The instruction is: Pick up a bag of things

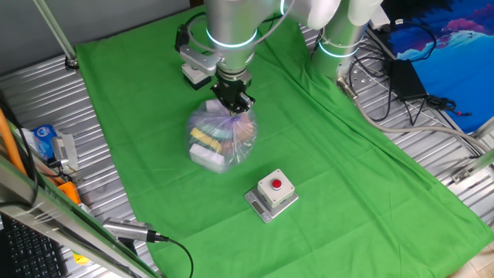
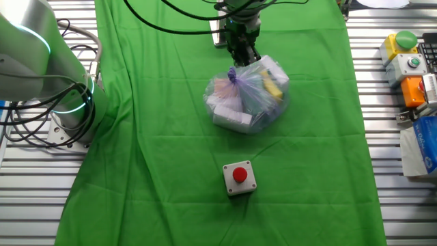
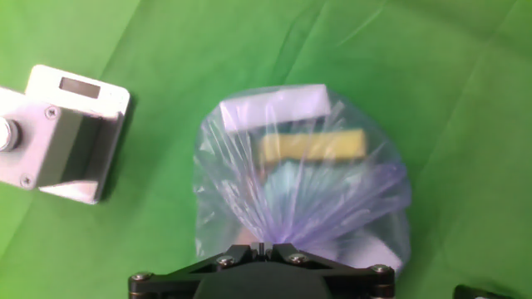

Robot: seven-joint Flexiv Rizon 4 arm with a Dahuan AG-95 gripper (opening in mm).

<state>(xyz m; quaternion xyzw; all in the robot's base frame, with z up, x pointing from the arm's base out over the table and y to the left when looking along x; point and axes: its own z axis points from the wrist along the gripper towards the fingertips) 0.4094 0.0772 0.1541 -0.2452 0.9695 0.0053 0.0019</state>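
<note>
The bag of things is a clear purplish plastic bag with yellow, white, pink and green items inside, on the green cloth. It also shows in the other fixed view and in the hand view. My gripper sits right over the bag's gathered top, and its black fingers are closed on the purple knot. In the hand view the two jaws meet with the plastic pulled up taut between them. The bag's bottom looks close to the cloth; I cannot tell if it touches.
A grey box with a red button stands on the cloth just in front of the bag, also in the hand view. A second arm's base stands behind. Cables, tools and control boxes lie off the cloth's edges.
</note>
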